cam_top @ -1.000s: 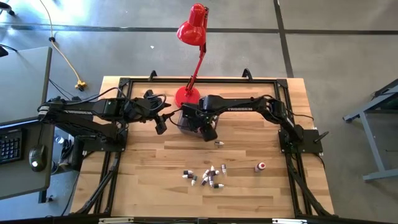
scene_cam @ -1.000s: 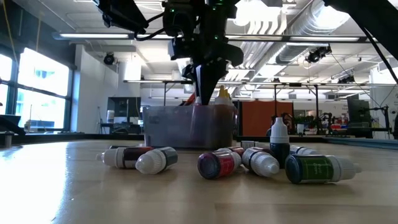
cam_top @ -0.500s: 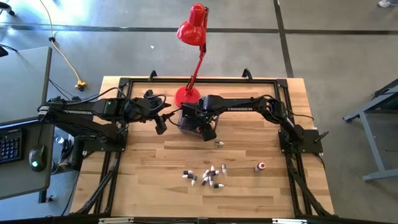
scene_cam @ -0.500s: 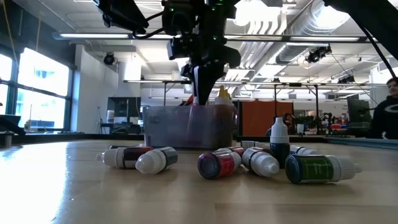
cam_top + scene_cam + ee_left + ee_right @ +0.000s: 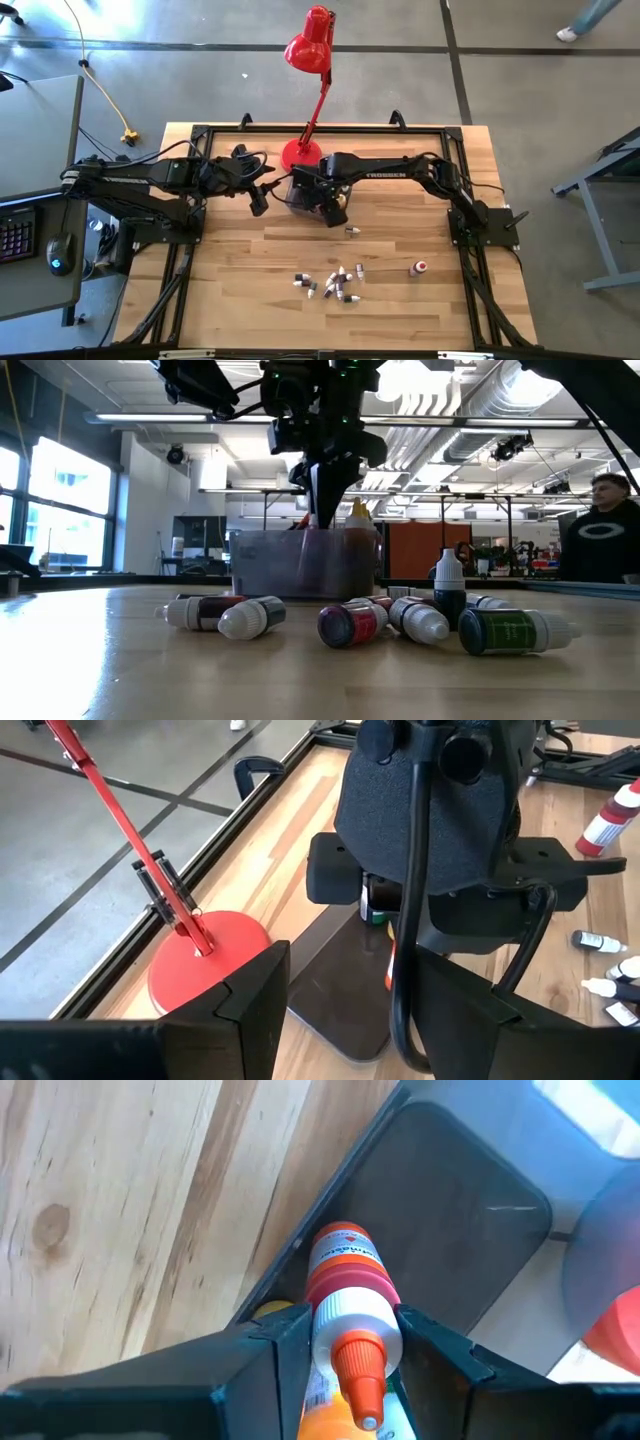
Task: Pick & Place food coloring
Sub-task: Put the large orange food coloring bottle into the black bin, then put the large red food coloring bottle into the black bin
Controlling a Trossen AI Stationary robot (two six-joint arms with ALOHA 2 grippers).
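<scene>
R gripper (image 5: 340, 1345) jaws clamp 1 red food coloring bottle (image 5: 345, 1275), white collar, orange tip, over grey tub (image 5: 450, 1210); L gripper (image 5: 345, 1010) jaws apart, empty.

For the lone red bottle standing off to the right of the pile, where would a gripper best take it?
Grip the red bottle across its body just below the white cap, coming straight down from above. It seems to stand upright and apart from the pile, so both fingers have room either side.

"TROSSEN" on right arm (image 5: 385, 174)
</scene>
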